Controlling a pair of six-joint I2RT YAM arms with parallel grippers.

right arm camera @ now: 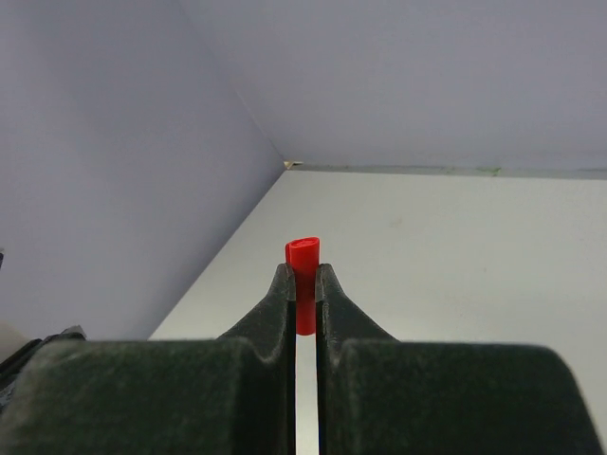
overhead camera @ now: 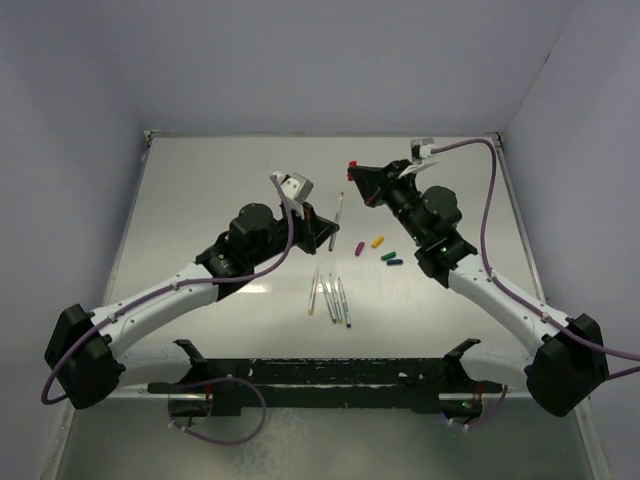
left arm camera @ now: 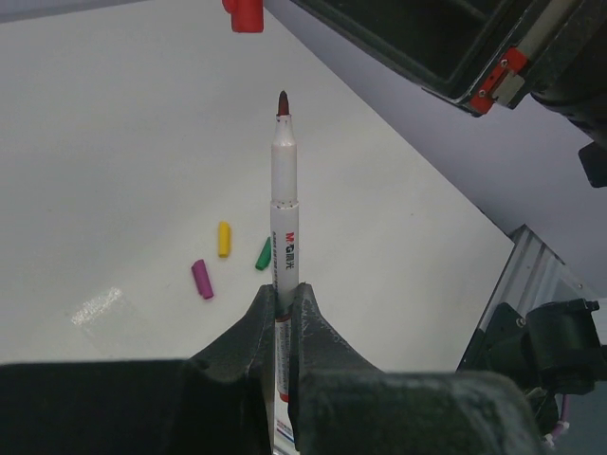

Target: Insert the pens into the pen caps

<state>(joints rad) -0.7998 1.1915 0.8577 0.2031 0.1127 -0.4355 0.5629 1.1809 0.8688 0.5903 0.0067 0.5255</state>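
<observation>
- The left hand is clamped on a pen, tip sticking out.
- The right hand is clamped on the red cap.
- The red cap is near the pen, not touching.

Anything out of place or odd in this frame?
Nothing spilled or damaged. The left gripper holds the red-tipped pen, the right gripper the red cap. One oddity: a small translucent patch on the table near the purple cap, possibly tape.

Five marker pens all told, plus five caps: red cap, purple cap, yellow cap, green cap, blue cap.
</observation>
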